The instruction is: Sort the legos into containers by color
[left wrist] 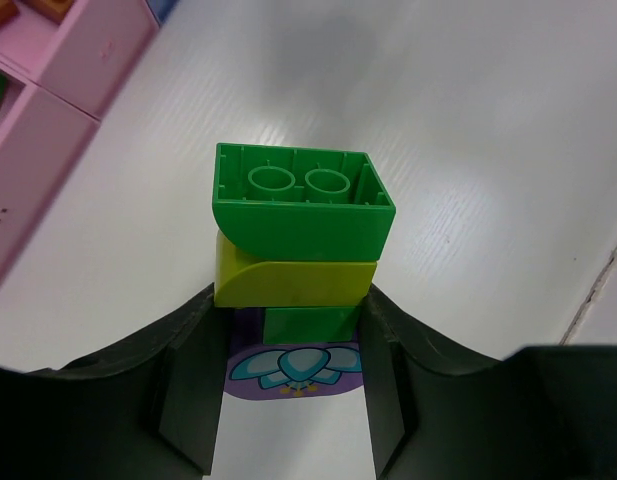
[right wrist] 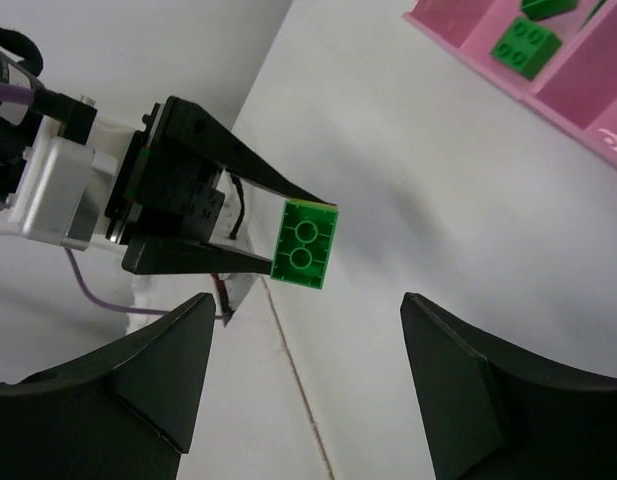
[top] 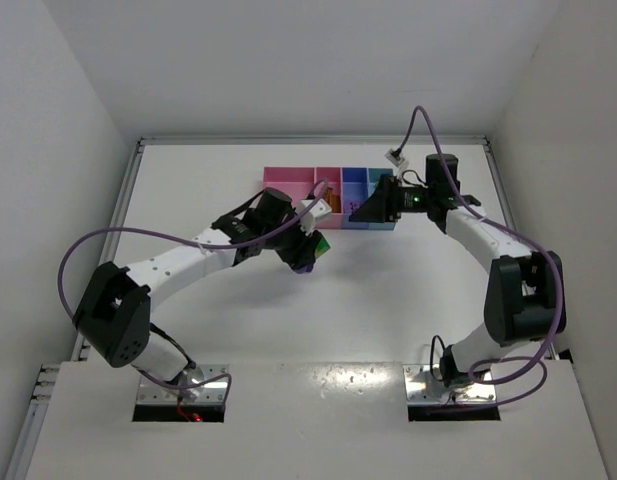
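Late on, I reckon: green bricks (right wrist: 526, 42) sit in a pink compartment of the tray (top: 288, 180), while the left jaws clamp a joined, unsorted green-yellow-purple stack (left wrist: 293, 215) above the bench (top: 388, 300) nearby, the right jaws wide open, empty, facing it.

Top camera looks down from above and behind the rig over the whole bench (top: 388, 290). Wrist cameras sit close; the right faces the left gripper (right wrist: 303, 235), both showing its brick stack (left wrist: 300, 215).
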You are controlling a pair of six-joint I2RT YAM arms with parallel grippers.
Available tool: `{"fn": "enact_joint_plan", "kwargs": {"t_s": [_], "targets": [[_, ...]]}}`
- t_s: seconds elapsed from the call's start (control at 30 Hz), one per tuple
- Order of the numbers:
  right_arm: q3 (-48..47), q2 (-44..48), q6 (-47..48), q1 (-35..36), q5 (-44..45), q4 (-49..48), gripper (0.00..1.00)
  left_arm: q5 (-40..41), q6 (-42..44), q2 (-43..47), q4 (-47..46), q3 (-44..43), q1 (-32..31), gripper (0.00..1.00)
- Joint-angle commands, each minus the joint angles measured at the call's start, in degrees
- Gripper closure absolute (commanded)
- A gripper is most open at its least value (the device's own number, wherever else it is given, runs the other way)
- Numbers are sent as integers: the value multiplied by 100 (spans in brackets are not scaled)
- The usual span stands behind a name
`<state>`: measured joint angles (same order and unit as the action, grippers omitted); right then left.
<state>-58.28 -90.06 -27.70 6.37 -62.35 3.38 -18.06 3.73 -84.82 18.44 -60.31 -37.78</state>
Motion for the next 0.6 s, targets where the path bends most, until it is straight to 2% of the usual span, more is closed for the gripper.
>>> {"fn": "enact_joint_plan", "kwargs": {"t_s": [0.0,0.57], "targets": [[-298,-64,-183,214,-357,-294,25,-127,-153,211,-341,-341,43,87],[-640,-521,55,830,-129,-74,25,-241,-373,97,-393,-850,43,87]]}}
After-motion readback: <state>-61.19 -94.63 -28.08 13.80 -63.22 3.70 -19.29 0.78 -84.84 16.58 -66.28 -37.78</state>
